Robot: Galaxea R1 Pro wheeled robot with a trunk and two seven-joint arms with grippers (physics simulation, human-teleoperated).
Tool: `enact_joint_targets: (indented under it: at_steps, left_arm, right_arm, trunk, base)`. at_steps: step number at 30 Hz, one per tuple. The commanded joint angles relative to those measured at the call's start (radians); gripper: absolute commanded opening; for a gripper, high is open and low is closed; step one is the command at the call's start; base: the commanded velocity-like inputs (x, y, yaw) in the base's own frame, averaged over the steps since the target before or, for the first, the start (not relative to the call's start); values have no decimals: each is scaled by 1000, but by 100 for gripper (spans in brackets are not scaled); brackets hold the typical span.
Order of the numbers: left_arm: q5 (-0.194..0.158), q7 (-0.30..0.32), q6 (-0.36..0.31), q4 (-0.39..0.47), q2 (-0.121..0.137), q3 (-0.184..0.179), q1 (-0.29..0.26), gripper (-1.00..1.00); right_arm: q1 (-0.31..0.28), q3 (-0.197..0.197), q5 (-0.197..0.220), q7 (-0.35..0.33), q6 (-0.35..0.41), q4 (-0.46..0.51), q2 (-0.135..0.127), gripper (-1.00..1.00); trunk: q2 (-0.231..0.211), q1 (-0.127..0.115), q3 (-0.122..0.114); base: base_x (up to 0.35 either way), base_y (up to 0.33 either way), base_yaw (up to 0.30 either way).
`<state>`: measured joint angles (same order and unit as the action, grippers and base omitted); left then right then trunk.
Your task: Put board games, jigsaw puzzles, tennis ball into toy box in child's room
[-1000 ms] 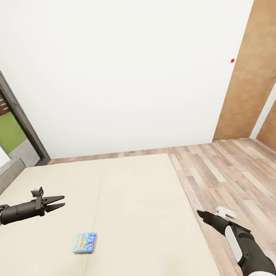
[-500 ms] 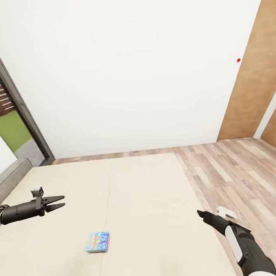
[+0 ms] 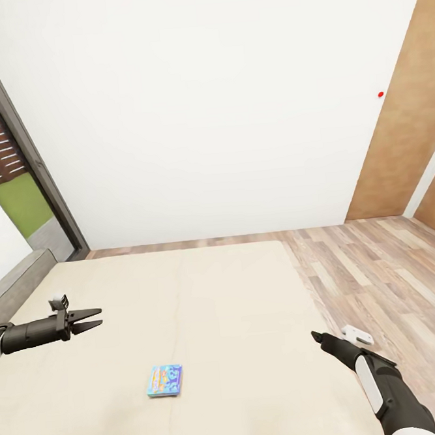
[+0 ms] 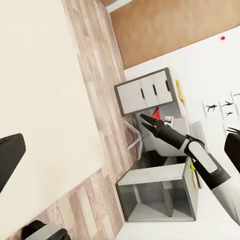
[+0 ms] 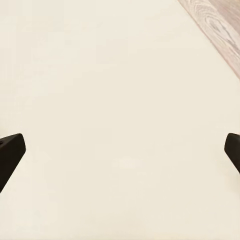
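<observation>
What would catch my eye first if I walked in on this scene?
Probably the small blue board game, the one colourful thing lying flat on the big cream bed, nearer its foot. Next come the robot's two dark arms held above the cover: the left gripper with its fingers wide open, and the right gripper near the bed's edge beside the wood-plank floor.

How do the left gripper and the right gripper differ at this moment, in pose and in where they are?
The left gripper lies about level and points across the bed, above its cream cover; the right gripper slants up from the lower right and sits near the bed's floor-side edge. The blue board game lies on the bed between them, touching neither. Both are dark, open and empty.
</observation>
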<state>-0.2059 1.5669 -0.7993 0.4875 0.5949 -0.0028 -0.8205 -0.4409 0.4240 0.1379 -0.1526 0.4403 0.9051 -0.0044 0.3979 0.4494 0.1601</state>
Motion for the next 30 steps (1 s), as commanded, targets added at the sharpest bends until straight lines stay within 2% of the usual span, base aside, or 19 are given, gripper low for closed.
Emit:
enact_joint_targets:
  at_steps: [1,16,18,21,22,23,24,25,27,28,29,30]
  left_arm:
    - [0,4,-11,0,0,0,-1,100]
    - [1,4,-15,0,0,-1,-1,100]
    - [2,-16,-15,0,0,1,-1,100]
    - [1,-119,-15,0,-2,5,-1,100]
    - [1,-196,-15,0,-10,7,-2,100]
    - [0,-238,-15,0,-17,8,-3,100]
    - [-2,-325,-15,0,-36,10,-6,100]
    - [-3,-368,-15,0,-46,12,-6,100]
    - [-4,-534,-14,4,-102,15,-9,100]
    - [-4,-576,-13,5,-118,15,-9,100]
    - [-4,-661,-2,7,-151,16,-10,100]
    - [-4,-706,9,7,-166,16,-11,100]
  right_arm:
    - [-1,2,6,-3,6,1,1,100]
    - [-1,1,6,2,7,18,7,100]
    - [-1,1,6,3,10,27,7,100]
    - [-1,0,2,5,18,56,7,100]
    - [-1,0,-1,6,25,74,7,100]
    - [-1,-1,-3,6,31,84,8,100]
    - [-1,-8,-6,7,52,104,9,100]
    - [-1,-14,-7,8,67,115,9,100]
    - [0,-68,-11,24,135,169,10,100]
    - [0,-87,-12,34,152,183,10,100]
    - [0,-128,-12,66,180,209,11,100]
    - [0,-149,-11,87,191,218,11,100]
  trunk:
    - [2,1,2]
    - [2,1,2]
    - [2,1,2]
    - [2,1,2]
    - [2,1,2]
    - [2,1,2]
    - [2,1,2]
    - [2,1,2]
    - [2,1,2]
    - [2,1,2]
    - [2,1,2]
    - [2,1,2]
  base:
    - [0,10,0]
    - [0,2,0]
    - [0,0,0]
    - [0,0,0]
    - [0,0,0]
    - [0,0,0]
    - [0,0,0]
    - [0,0,0]
    - [0,0,0]
    - [0,0,0]
    - [0,0,0]
    - [0,0,0]
